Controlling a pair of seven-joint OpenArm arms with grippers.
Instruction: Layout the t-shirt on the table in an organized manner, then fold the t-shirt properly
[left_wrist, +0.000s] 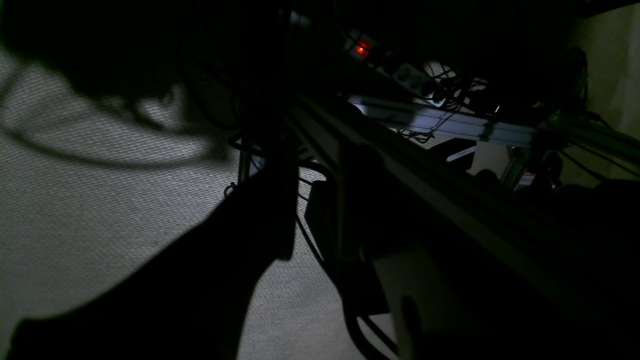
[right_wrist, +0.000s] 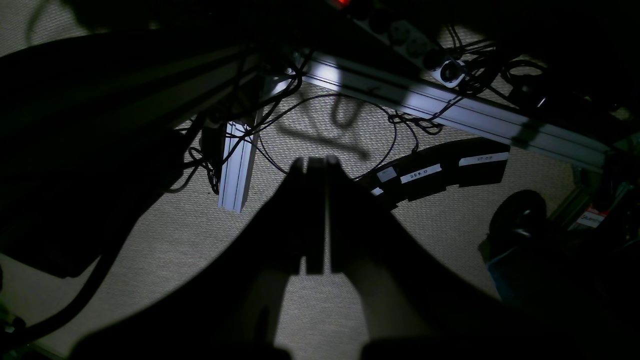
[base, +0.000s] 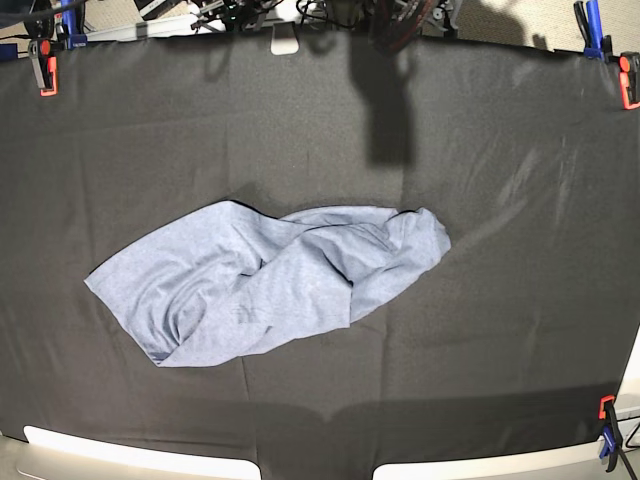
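Lying crumpled at desk (base: 520, 130) centre, the shirt (base: 270, 285) awaits spreading (nothing begun). Right gripper (right_wrist: 315, 167) jaws together; left's slightly open. Next: grasp the 9 o'clock edge.

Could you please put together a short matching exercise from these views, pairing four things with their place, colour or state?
Things:
1. t-shirt
2. table
3. right gripper
4. clamps

Descriptions:
A. covered in black cloth
B. shut, hanging over the carpeted floor
C. crumpled in a heap, light blue-grey
D. orange and blue, at the table's edges

Pairs: 1-C, 2-A, 3-B, 4-D
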